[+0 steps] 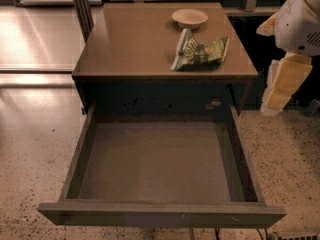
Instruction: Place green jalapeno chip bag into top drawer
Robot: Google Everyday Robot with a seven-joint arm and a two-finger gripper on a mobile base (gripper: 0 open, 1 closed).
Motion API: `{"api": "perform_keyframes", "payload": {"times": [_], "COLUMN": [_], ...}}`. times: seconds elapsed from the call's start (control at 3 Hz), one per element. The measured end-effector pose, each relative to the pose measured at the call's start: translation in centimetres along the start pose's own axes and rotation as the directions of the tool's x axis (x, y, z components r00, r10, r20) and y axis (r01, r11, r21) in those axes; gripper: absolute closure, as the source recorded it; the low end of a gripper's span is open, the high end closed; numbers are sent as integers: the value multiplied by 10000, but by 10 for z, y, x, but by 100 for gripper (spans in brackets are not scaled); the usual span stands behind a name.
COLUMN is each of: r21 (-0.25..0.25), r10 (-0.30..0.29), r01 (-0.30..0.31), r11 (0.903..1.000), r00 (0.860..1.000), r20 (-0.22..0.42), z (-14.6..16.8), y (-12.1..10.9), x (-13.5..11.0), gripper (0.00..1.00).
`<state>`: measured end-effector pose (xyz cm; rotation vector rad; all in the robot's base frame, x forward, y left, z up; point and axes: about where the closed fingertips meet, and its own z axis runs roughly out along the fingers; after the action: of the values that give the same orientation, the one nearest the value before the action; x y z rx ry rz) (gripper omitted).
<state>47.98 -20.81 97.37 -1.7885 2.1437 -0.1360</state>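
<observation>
The green jalapeno chip bag (199, 51) lies crumpled on the brown cabinet top (130, 44), near its front right edge. The top drawer (155, 215) is pulled fully out below it, its flat bottom bare. My gripper (280, 86) hangs at the right edge of the view, off the cabinet's right side and to the right of the bag, apart from it. It holds nothing that I can see.
A round beige bowl (189, 18) stands on the cabinet top just behind the bag. A dark post (81, 6) rises at the back left. Speckled floor (30, 149) surrounds the cabinet. The white arm housing (302, 21) fills the upper right corner.
</observation>
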Motion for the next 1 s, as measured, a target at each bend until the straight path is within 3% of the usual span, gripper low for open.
{"api": "perform_keyframes", "payload": {"times": [0.67, 1.0], "r21": [78, 122], "r10": [-621, -853], "r01": [618, 849], "r11": [9981, 9963], "r00": [9975, 9955], "r20": [351, 406], "z": [41, 61], "y": [-86, -117], "x": [-21, -30], "gripper": [0, 0]}}
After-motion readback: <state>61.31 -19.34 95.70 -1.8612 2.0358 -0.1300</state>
